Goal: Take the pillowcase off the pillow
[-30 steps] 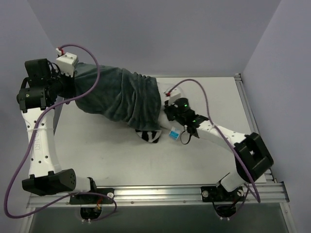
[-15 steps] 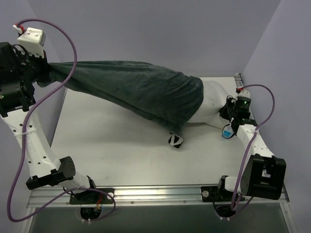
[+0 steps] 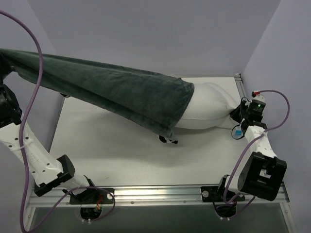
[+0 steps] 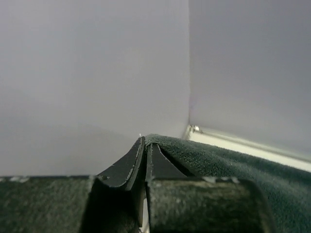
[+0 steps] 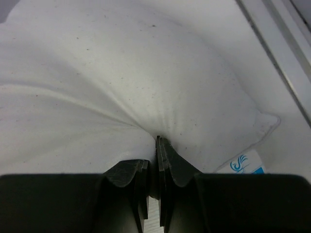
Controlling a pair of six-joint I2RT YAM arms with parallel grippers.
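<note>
At the right edge of the surface (image 3: 112,150), the right pincer (image 5: 158,145) is clamped on a pinch of the white pillow (image 3: 209,109), just beside its blue-and-white tag (image 5: 248,164). Far to the left and raised, the left pincer (image 4: 145,145) grips the dark green pillowcase (image 3: 121,92). The pillowcase stretches taut between them and covers only the pillow's left part.

The pillowcase (image 3: 121,94) has stretched farther left; more pillow (image 3: 206,109) shows, dragged rightward.

Robot lab bench: bare lilac walls (image 3: 146,34), aluminium-railed white table (image 3: 112,155).
</note>
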